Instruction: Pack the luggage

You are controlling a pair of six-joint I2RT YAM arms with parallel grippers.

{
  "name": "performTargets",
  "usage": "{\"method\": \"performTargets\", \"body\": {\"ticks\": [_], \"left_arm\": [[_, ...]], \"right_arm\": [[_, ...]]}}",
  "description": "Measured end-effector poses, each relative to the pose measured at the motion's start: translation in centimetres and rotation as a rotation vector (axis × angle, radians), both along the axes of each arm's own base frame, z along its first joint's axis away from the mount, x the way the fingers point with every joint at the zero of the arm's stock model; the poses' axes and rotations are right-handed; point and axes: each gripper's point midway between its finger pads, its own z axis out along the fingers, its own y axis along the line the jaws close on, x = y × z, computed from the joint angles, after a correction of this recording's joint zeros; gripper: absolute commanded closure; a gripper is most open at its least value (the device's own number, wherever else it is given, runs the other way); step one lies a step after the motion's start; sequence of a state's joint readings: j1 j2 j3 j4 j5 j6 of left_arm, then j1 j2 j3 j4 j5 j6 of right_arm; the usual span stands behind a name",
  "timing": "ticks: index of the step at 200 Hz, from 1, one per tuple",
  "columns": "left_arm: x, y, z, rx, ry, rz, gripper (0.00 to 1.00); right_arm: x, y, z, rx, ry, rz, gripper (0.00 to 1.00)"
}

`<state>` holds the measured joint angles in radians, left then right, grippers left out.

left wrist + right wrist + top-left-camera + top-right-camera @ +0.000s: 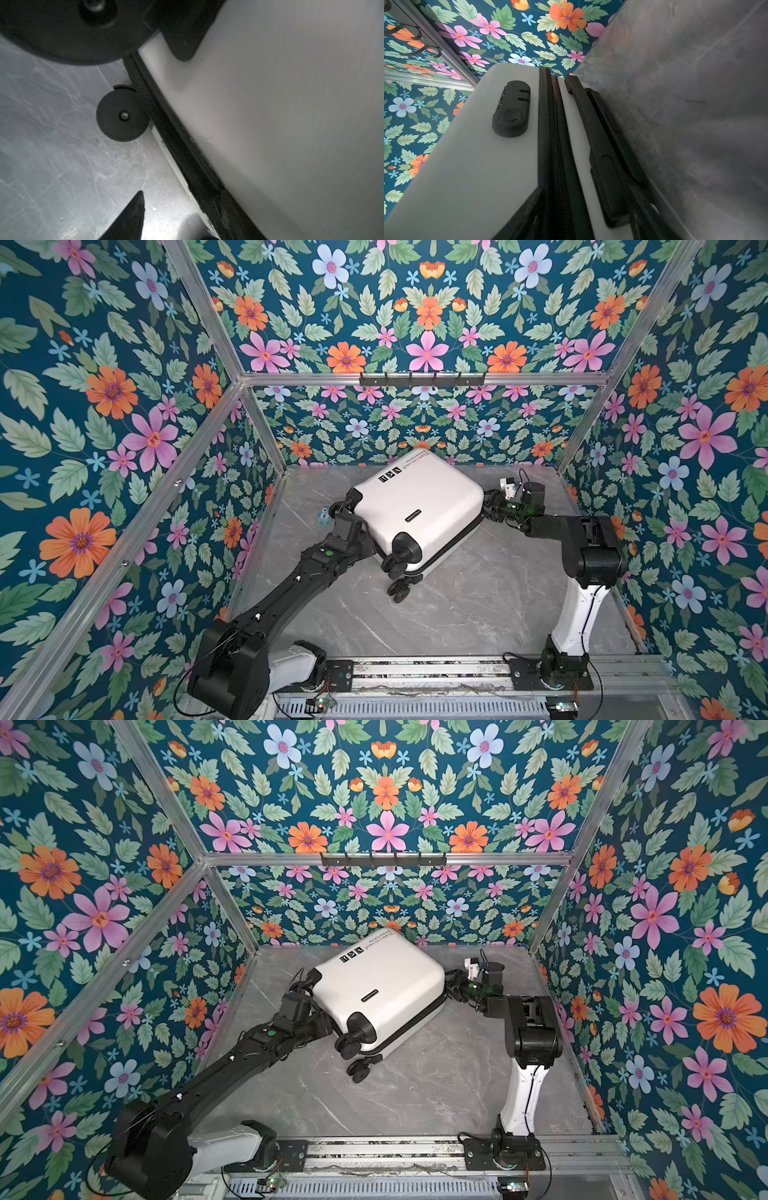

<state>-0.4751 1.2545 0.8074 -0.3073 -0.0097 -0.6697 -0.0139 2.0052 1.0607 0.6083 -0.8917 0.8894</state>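
- Here, the left gripper (172, 220) has its jaws parted. One pointed finger (133, 216) hangs over bare tabletop, and the other barely shows at the picture's edge by the shell's rim. Nothing is caught between them.
- It sits close against the wheel end of the luggage (415, 497), beside the black zipper band (176, 145) and a spinner wheel (122, 116).
- The right gripper (489, 505) is at the opposite end, at the corner nearest its own arm, with its jaws apart and straddling the zipper band. One of its fingers (521, 216) lies along the white shell, but I cannot tell whether the jaws are pinching anything.
- Beside that band, the right wrist view shows a black combination lock (511, 109) on one half of the shell. A black handle (608, 149) sits on the half next to the table.
- The luggage is closed and lies flat on one broad side, turned diagonally on the far half of the grey marble-look table (478, 605), between the two arms.
- Its wheel end faces near-left, with a pair of wheels (395, 564) sticking out at the near corner. The printed text (409, 464) is at the far corner.
- Floral walls (104, 427) enclose the table, and a black hook rack (422, 379) hangs on the back rail.
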Motion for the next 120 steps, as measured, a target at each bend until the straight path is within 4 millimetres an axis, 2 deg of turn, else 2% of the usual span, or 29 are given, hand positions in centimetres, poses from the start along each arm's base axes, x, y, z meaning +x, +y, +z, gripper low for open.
{"method": "performTargets", "body": {"ticks": [67,92,120], "left_arm": [[3.4,1.0,-0.1,0.127,-0.034,0.027,0.40],[4.9,0.5,-0.1,0.161,-0.030,-0.018,0.40],[6.4,0.6,-0.8,0.222,0.000,-0.056,0.39]], "right_arm": [[-6.9,-1.2,-0.3,-0.071,-0.006,-0.123,0.39],[-9.1,-2.3,0.4,-0.164,-0.009,-0.207,0.39],[-11.5,-2.5,0.4,-0.295,-0.011,-0.263,0.39]]}}
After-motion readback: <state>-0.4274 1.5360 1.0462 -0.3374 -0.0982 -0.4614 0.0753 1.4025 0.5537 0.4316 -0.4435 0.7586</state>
